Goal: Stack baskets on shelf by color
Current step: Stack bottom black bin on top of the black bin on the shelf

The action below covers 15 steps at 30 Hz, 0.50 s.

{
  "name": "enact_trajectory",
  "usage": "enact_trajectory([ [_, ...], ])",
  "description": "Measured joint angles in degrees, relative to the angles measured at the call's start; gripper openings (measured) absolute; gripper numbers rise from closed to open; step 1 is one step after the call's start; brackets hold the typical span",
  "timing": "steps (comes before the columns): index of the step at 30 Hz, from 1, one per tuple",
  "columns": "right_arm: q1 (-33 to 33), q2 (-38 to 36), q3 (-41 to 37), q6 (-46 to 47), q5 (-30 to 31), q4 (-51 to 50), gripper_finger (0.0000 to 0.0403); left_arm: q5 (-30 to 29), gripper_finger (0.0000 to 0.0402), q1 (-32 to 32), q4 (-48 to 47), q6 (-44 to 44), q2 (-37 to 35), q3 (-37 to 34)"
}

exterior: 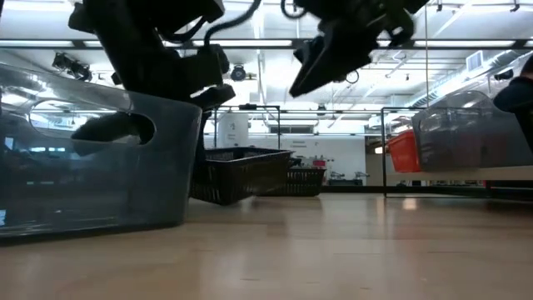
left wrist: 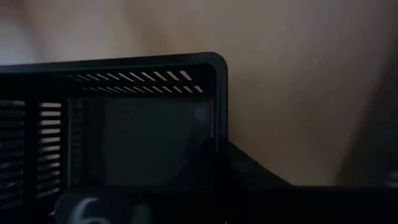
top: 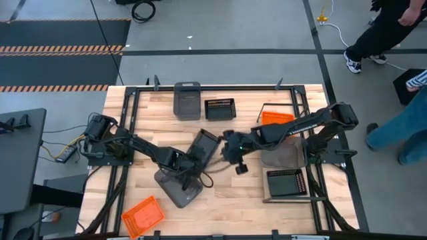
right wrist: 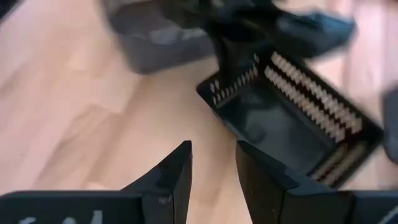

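A black slatted basket sits tilted at the table's middle, also in the low view and filling the left wrist view. My left gripper is at its near-left end, shut on it. A dark grey basket stands on the table just near of that gripper, large in the low view. My right gripper hovers to the right of the black basket, its fingers open with nothing between them. The shelf is on the right. My left gripper holds the black slatted basket by its short end wall, coming from the table's left. The gripper's own body hides the fingers, so the kind of hold does not show. The basket is tilted, and I cannot tell whether its low edge touches the table.
On the right, at the shelf, are an orange basket, a grey one and a black one. A grey basket and a black one stand at the far edge. An orange basket lies near-left. People stand beyond.
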Motion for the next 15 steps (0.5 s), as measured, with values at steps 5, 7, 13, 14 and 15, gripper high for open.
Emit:
enact_trajectory([
  [5, 3.57, 0.83, 0.04, -1.3, -0.57, 0.11, 0.013, 6.95, 0.0006, 0.17, 4.77, 6.2, -0.02, 0.0],
  [7, 4.58, 1.89, 0.0, -0.44, -0.55, 0.31, 0.013, 8.85, 0.0006, 0.17, 6.84, 7.64, -0.06, 0.0],
  [13, 6.73, 6.3, 0.0, 1.31, -0.4, 0.66, 0.0132, 14.77, 0.0006, 0.1, 11.44, 8.88, -0.07, 0.0],
  [14, 6.89, 6.93, 0.0, 1.33, -0.4, 0.71, 0.0134, 15.57, 0.0006, 0.1, 11.63, 8.89, -0.07, 0.0],
  [15, 6.98, 7.48, 0.0, 1.33, -0.37, 0.71, 0.0136, 16.26, 0.0006, 0.07, 11.68, 8.86, -0.07, 0.0],
])
